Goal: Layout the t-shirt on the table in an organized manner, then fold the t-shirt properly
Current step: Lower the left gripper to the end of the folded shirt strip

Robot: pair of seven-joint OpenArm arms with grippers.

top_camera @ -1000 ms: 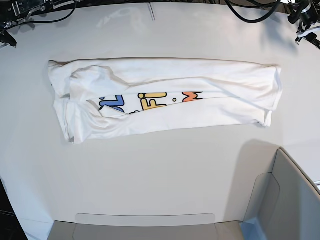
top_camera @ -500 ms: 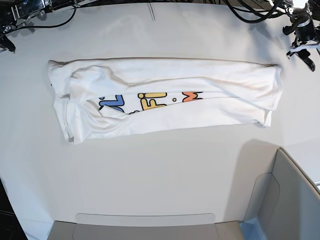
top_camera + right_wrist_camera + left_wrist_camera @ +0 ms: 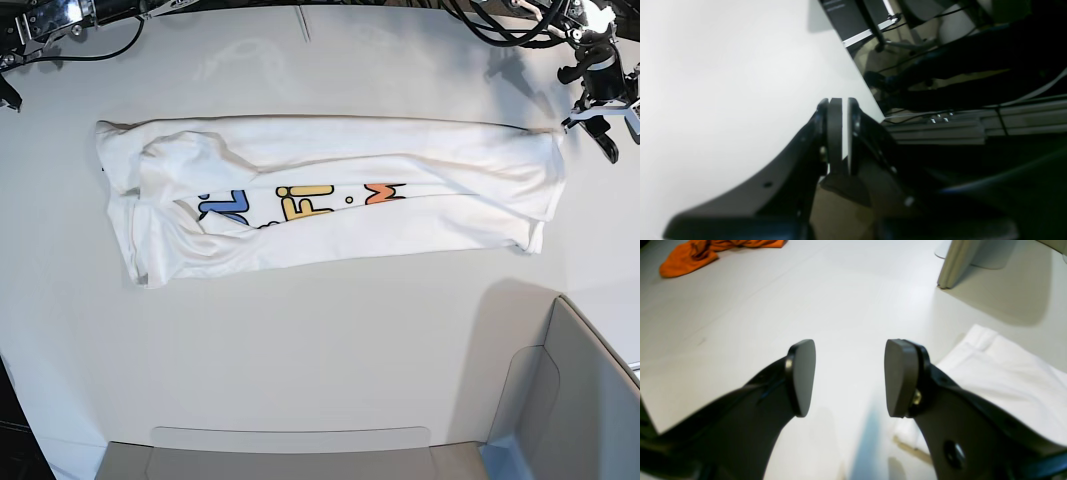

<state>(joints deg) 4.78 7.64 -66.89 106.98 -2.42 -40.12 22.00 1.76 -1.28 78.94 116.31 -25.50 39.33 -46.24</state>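
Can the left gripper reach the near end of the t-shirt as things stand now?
Probably yes: the left gripper is open beside the t-shirt end, with only bare table between them.

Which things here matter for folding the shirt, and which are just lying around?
Part of the job:
- t-shirt, lying in a long folded band
- table under it
- left gripper, open, beside the shirt's end
- right gripper, shut, at the table's edge

Just lying about:
- orange cloth at the far corner
- grey bin
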